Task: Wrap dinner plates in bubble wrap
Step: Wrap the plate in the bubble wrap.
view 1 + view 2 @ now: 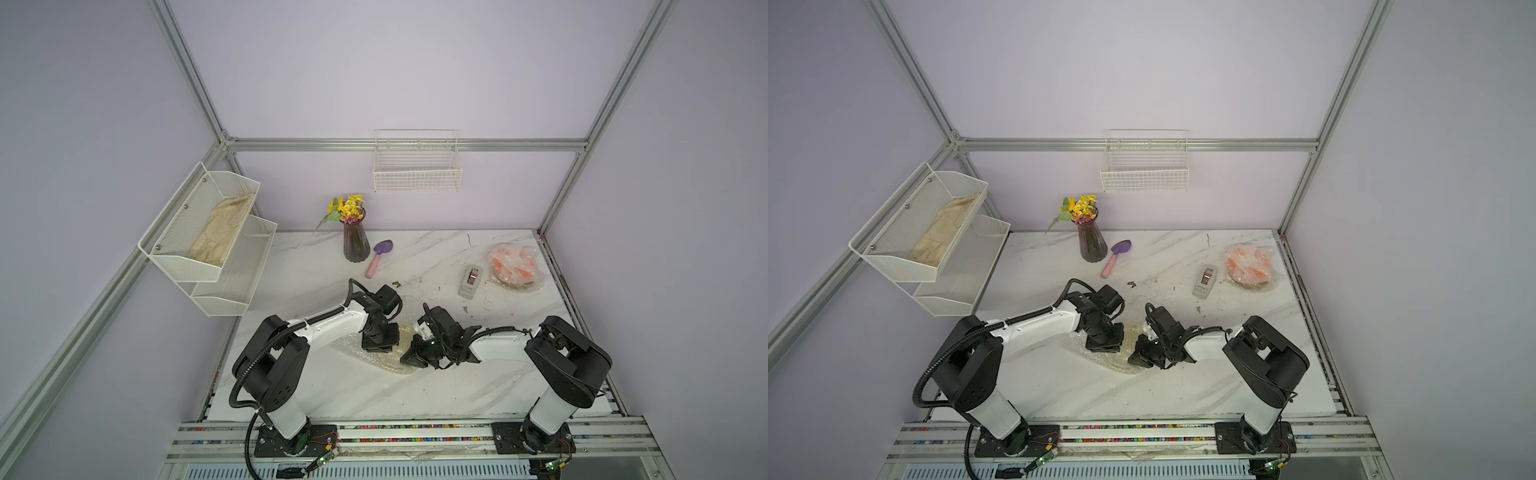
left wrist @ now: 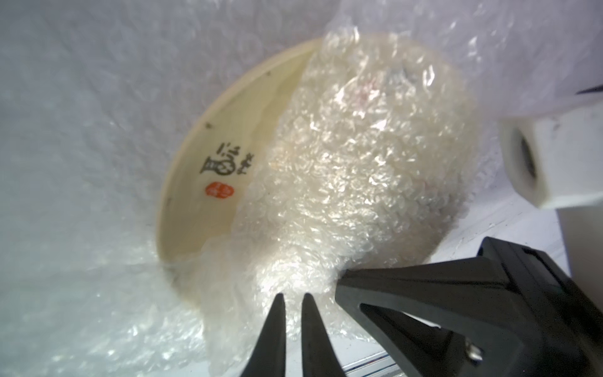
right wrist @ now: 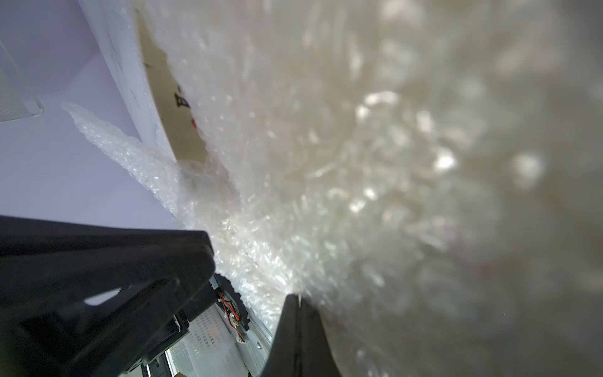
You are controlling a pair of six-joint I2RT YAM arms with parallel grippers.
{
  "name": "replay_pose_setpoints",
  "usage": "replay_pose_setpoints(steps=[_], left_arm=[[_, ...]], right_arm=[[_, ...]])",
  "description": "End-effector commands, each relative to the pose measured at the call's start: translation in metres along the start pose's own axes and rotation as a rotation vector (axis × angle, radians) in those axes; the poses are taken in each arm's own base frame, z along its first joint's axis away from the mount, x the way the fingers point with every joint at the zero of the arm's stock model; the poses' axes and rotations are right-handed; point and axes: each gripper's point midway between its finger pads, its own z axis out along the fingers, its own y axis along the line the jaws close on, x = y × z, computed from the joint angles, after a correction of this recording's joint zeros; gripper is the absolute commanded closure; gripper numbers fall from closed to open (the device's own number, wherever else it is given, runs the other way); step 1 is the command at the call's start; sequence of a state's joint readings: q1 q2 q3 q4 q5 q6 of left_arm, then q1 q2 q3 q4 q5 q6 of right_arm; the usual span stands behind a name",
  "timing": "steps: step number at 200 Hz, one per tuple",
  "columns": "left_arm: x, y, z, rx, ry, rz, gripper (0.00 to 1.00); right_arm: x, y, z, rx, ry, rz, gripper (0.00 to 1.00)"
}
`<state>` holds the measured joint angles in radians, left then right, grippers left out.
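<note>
- Cream plate, half covered by bubble wrap, lies on the robot's side of the vase
- Left gripper hovers slightly open and empty over the wrap; right gripper sits closed against the wrap
- Plate likely brittle, film light and slippery: take bunched edges

Clear bubble wrap shiny and crinkly, cream plate smooth and glazed, matt black fingers, polished marble-look worktop.
</note>
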<state>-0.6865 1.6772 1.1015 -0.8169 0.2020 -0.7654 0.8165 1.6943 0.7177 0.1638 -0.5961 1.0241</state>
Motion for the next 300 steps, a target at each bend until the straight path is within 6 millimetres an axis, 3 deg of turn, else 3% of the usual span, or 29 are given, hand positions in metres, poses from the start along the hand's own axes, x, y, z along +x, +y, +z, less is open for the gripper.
replay_pose_setpoints(steps=[1,16,37,65,91,110,128,149,189,218,235,259,281,300], left_arm=[[-0.001,0.02,0.01,-0.092,-0.001,-0.033,0.88],[0.001,0.025,0.021,-0.117,0.022,-0.03,0.88],[0.004,0.028,0.031,-0.124,0.045,-0.027,0.88],[0.007,0.029,0.038,-0.118,0.067,-0.024,0.89],[0.008,0.029,0.039,-0.119,0.071,-0.023,0.88],[0.009,0.029,0.04,-0.118,0.077,-0.02,0.89],[0.009,0.029,0.042,-0.117,0.082,-0.021,0.89],[0.01,0.03,0.043,-0.118,0.083,-0.021,0.89],[0.012,0.03,0.046,-0.115,0.094,-0.021,0.89],[0.011,0.029,0.047,-0.111,0.096,-0.015,0.9],[0.01,0.028,0.047,-0.111,0.096,-0.015,0.9],[0.009,0.026,0.049,-0.106,0.098,-0.008,0.9],[0.008,0.028,0.049,-0.117,0.096,-0.001,0.9],[0.007,0.029,0.05,-0.123,0.095,0.001,0.91]], right_arm=[[0.009,-0.026,0.001,0.098,0.013,0.068,0.98],[0.0,-0.011,-0.01,0.066,-0.03,0.035,0.92],[-0.026,0.004,-0.041,0.02,-0.135,0.004,0.74],[-0.064,-0.027,-0.075,0.039,-0.252,0.031,0.52],[-0.084,-0.039,-0.084,0.033,-0.262,0.016,0.42],[-0.099,-0.041,-0.08,0.013,-0.249,0.001,0.41],[-0.114,-0.039,-0.072,-0.014,-0.24,-0.004,0.41],[-0.133,-0.052,-0.067,0.011,-0.252,0.017,0.45],[-0.163,-0.062,-0.062,0.001,-0.27,0.034,0.61],[-0.177,-0.052,-0.068,0.003,-0.294,-0.022,0.78],[-0.176,-0.048,-0.076,0.033,-0.298,-0.053,0.88],[-0.167,-0.021,-0.088,-0.022,-0.304,-0.1,1.0],[-0.142,0.005,-0.096,-0.054,-0.291,-0.169,1.0],[-0.112,0.018,-0.092,-0.062,-0.244,-0.204,1.0]])
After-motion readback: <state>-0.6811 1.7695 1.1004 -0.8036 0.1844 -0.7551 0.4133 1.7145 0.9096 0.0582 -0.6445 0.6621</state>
